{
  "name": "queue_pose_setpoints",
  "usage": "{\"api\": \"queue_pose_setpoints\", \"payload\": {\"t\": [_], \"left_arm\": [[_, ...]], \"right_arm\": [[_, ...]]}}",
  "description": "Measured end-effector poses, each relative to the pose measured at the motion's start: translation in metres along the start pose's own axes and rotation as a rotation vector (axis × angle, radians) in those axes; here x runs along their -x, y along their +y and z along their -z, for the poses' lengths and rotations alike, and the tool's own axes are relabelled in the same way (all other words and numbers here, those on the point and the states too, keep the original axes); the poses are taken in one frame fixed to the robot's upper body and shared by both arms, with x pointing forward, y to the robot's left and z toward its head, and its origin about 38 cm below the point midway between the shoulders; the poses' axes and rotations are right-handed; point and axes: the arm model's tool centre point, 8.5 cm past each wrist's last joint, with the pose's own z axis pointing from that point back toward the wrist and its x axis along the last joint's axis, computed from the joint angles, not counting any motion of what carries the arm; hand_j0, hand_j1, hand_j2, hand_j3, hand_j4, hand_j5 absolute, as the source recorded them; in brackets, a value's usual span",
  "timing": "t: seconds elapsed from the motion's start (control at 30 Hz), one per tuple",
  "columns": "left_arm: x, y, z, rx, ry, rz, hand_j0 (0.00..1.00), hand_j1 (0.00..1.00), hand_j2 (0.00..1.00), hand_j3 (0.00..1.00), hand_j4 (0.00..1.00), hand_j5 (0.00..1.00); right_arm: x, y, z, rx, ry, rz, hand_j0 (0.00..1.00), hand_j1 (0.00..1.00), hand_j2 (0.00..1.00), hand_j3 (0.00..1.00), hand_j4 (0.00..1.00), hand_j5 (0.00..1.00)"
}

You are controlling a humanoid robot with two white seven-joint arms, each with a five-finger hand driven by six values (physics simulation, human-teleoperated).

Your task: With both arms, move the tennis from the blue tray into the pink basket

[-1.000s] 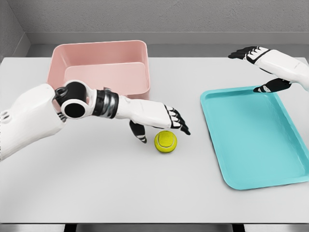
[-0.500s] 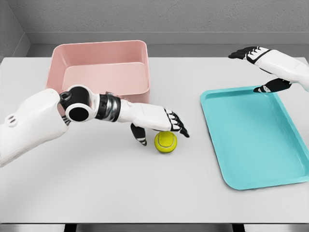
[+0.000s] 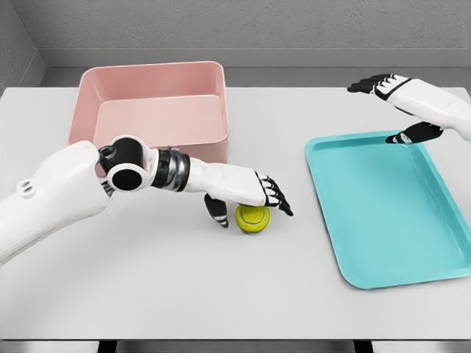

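The yellow tennis ball [image 3: 252, 218] sits on the counter [image 3: 221, 287] right under the left hand [image 3: 246, 195], whose fingers are spread and not gripping, while the pink basket [image 3: 151, 110] waits behind.

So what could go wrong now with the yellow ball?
The tennis ball sits loose on the white table, and the left hand is over it with fingers spread, not closed. A nudge could roll it away, maybe toward the table's front edge. The pink basket has tall walls, so a low carry might bump its rim. The right hand, open over the blue tray, is too far off to help.
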Motion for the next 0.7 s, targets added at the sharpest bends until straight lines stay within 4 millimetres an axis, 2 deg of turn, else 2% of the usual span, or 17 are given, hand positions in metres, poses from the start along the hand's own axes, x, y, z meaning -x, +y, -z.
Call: {"api": "queue_pose_setpoints", "payload": {"t": [0.7], "left_arm": [[0.009,-0.017,0.005,0.031,0.034,-0.015,1.00,1.00,1.00,1.00,1.00,1.00]], "right_arm": [[-0.001,0.000,0.000,0.000,-0.002,0.000,1.00,1.00,1.00,1.00,1.00,1.00]]}}
